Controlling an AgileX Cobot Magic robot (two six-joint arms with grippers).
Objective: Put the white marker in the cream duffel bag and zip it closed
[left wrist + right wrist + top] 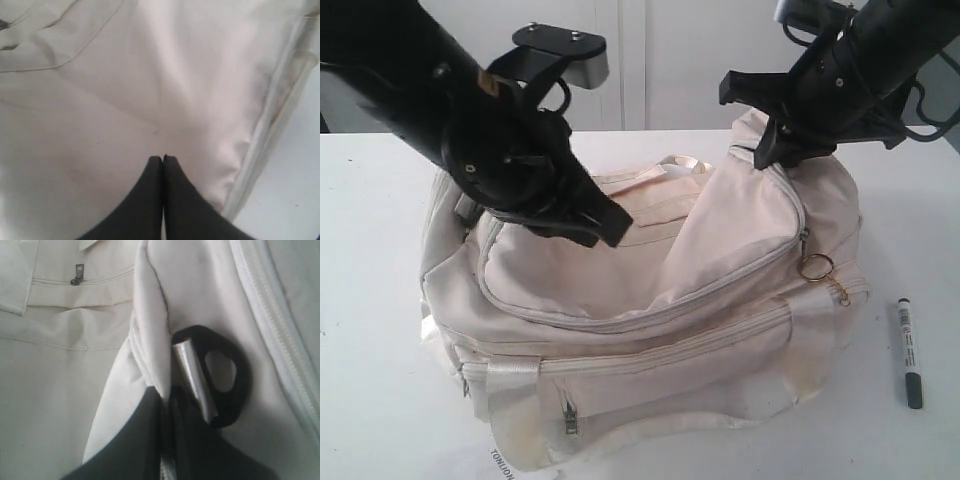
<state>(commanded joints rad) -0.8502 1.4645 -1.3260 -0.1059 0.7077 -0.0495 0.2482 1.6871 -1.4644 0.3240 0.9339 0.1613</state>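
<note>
White marker (908, 352), slim plastic barrel with black print and a dark cap, lies flat on the white table (920, 200). It is to the right of the bag, apart from it, and neither arm is near it. Likely light, rigid and smooth, so it could roll or slip. Best taken across the middle of the barrel with the jaws crosswise, and little force is needed.

Cream duffel bag (650, 300), large soft fabric with pale webbing handles, sits mid-table, slumped and creased. The cloth is limp and will fold and sag wherever it is not held. It gives no firm edge, so pinching a seam or flap hem holds better than pinching a flat panel. The top flap looks lifted on the right side, probably open. The gold ring zip pull (803, 268) hangs at the right end, small and free-swinging, and is the obvious handle for zipping.

Right gripper (165, 392) is nearly closed, pinching a folded edge of the bag's cloth between its fingers and holding that corner raised. The black strap ring (242, 375) with its metal bar sits just beside the fingers. It touches or nearly touches them but is not in the grip.

Left gripper (163, 159) has its fingers pressed together with no gap. The tips are in the air above the bag's top panel on the left side. Nothing shows between them, so it seems to be empty, not touching the cloth or gripping it.
</note>
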